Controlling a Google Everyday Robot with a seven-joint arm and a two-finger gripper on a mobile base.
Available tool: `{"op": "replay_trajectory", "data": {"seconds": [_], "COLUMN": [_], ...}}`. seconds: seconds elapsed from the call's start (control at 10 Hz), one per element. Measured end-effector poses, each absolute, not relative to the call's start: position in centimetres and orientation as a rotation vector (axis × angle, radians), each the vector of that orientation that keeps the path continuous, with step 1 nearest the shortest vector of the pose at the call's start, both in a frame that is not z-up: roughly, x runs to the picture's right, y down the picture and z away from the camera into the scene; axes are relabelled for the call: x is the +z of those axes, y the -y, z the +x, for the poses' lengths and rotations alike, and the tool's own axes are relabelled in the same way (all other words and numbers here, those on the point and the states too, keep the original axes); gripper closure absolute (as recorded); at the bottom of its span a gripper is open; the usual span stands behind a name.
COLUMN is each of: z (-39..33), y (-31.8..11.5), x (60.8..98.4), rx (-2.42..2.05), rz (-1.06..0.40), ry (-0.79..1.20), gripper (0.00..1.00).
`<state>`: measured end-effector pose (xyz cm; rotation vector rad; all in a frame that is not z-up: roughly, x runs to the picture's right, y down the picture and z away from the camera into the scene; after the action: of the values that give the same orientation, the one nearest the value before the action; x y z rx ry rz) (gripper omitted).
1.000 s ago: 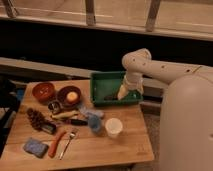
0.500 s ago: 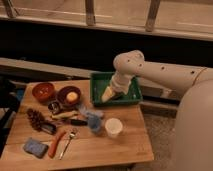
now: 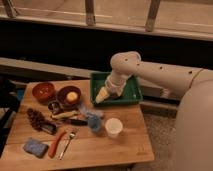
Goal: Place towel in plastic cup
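Note:
The towel [image 3: 90, 111] is a small pale blue-grey cloth lying crumpled on the wooden table, just in front of the green tray's front left corner. The plastic cup [image 3: 95, 124], small and blue, stands right in front of the towel and touches it. My gripper [image 3: 100, 97] hangs from the white arm over the tray's front left corner, pointing down and to the left, a little above and behind the towel. It is open and holds nothing.
A white cup [image 3: 113, 127] stands right of the blue cup. The green tray [image 3: 131, 90] sits at the back right. Two brown bowls [image 3: 44, 91] [image 3: 62, 92], a pine cone [image 3: 36, 119], a blue sponge [image 3: 35, 147], a fork [image 3: 67, 145] and an orange utensil [image 3: 56, 144] fill the left side.
The arm has swung left and slightly up, carrying the gripper from over the tray's middle to its front left corner, closer to the towel. The objects on the table have not moved.

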<state>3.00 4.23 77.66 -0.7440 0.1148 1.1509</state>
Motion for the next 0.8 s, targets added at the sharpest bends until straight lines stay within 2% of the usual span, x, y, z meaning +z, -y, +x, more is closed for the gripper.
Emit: {"op": "replay_trajectory", "data": {"seconds": [0.2, 0.5, 0.8], "z": [2.5, -3.0, -4.8], "y": [-4.6, -7.9, -10.4], "x": [78.0, 78.9, 79.3], "rx": [1.141, 1.084, 1.058], "rz": [-0.766, -0.857, -0.884], "ry": [-0.104, -0.085, -0.13], "gripper": [0.2, 0.2, 0.2]}}
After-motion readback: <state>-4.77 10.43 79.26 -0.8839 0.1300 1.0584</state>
